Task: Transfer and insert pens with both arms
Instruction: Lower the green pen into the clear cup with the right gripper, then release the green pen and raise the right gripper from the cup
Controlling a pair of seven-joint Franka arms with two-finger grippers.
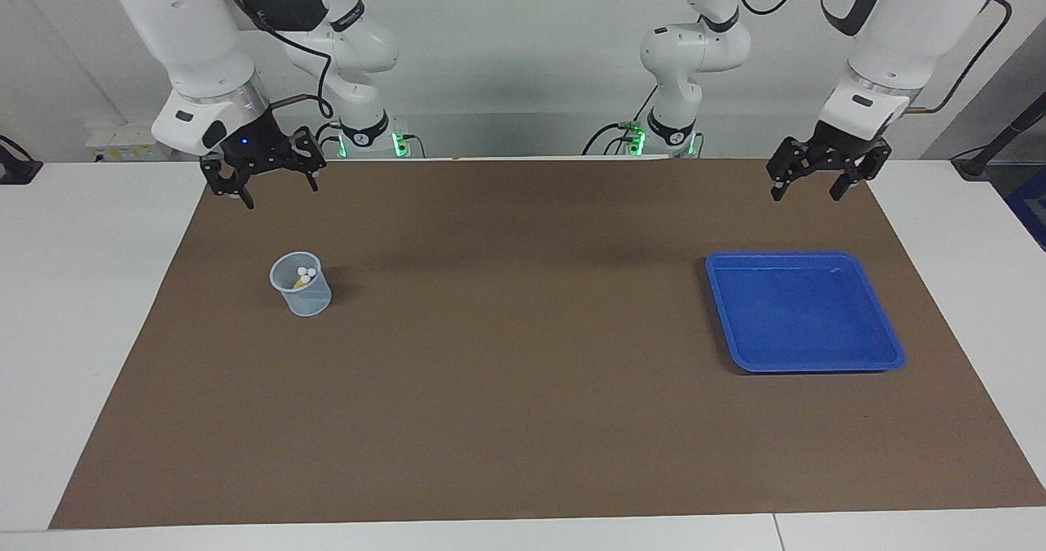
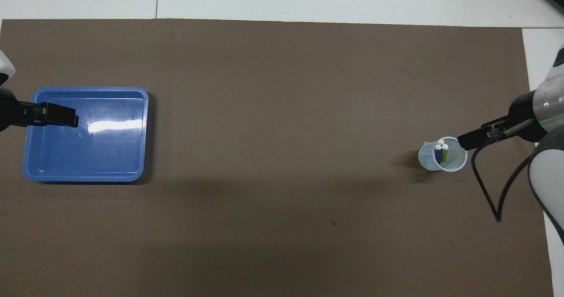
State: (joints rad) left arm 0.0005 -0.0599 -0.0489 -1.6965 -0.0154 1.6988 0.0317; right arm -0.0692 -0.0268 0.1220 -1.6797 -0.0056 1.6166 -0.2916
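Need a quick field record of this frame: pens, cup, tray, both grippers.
pens: three pens stand caps up in the cup
cup: clear cup on the brown mat, toward the right arm's end
tray: blue tray, nothing in it, toward the left arm's end
right gripper: open, holds nothing, raised over the mat
left gripper: open, holds nothing, raised over the mat

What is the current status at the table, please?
Left gripper and right gripper open, empty, raised over the mat. Pens upright in cup. Tray empty. Nothing obstructing.
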